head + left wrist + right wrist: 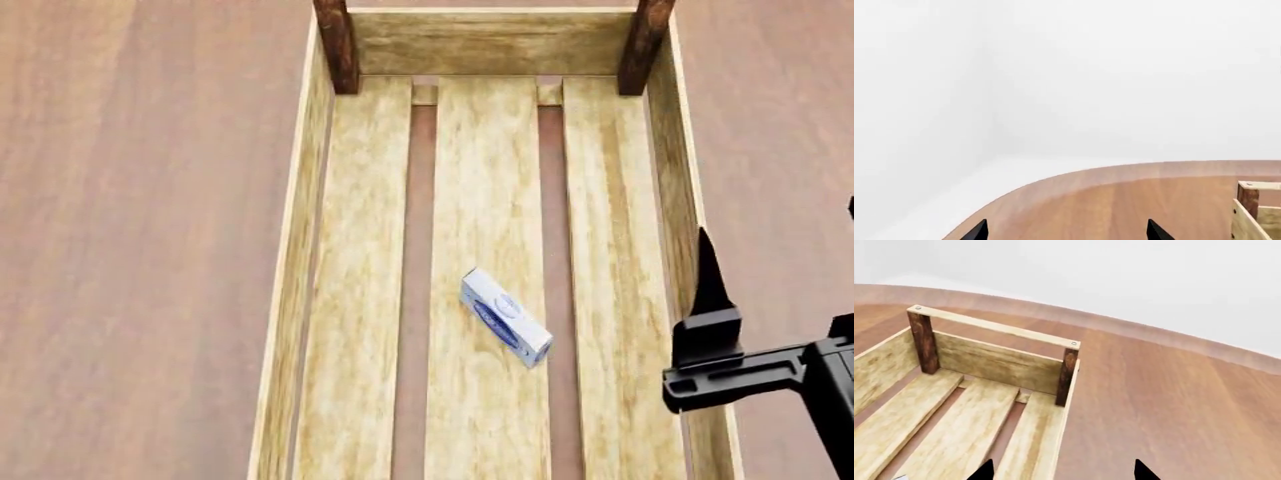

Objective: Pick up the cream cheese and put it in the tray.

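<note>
Lying flat inside tray: cream cheese, light, stiff carton, best pinched across narrow sides; right gripper spread, empty; left gripper likewise.

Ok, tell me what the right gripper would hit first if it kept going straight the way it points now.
Probably the tray's right side wall. In the right wrist view the right gripper has its jaws open either side of that wall's top edge, with the far corner post further along. Depth is hard to judge, so it might pass just above.
</note>
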